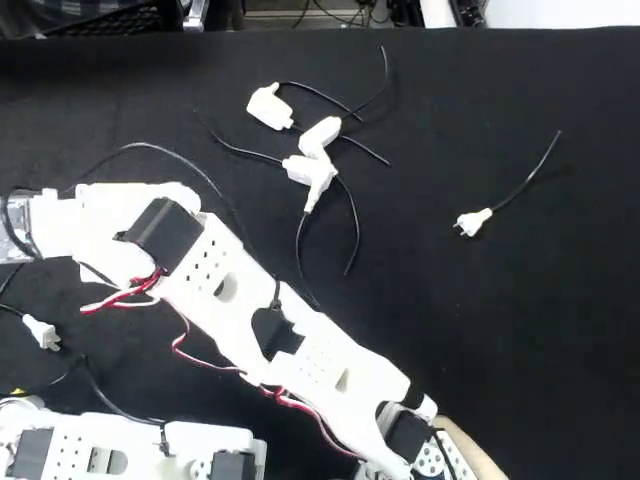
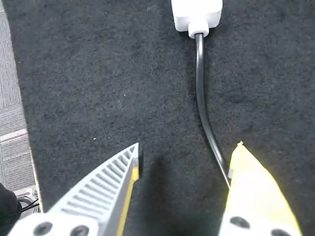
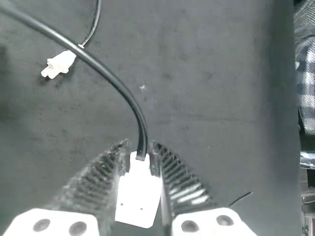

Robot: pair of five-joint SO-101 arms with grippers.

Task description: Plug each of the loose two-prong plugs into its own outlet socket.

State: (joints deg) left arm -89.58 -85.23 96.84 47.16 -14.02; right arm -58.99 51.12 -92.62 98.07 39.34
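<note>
Right hand [image 3: 139, 145] is clamped on a white socket [image 3: 138, 196] at its cord end, likely to steady it for plugging. A loose plug [image 3: 59, 65] lies apart on the worktop [image 3: 221, 73]. Left hand [image 2: 187, 145] is half open and empty, facing a second socket [image 2: 197, 14].

High cam fixed, steep look-down over black cloth-covered table [image 1: 520, 330], far out. Both wrist cams close, facing down onto same cloth; left one catches table's edge.

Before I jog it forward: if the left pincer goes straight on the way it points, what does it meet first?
The open left pincer would probably meet the black cable by its yellow finger first, then the white connector at the cable's end; depth is unclear.
</note>
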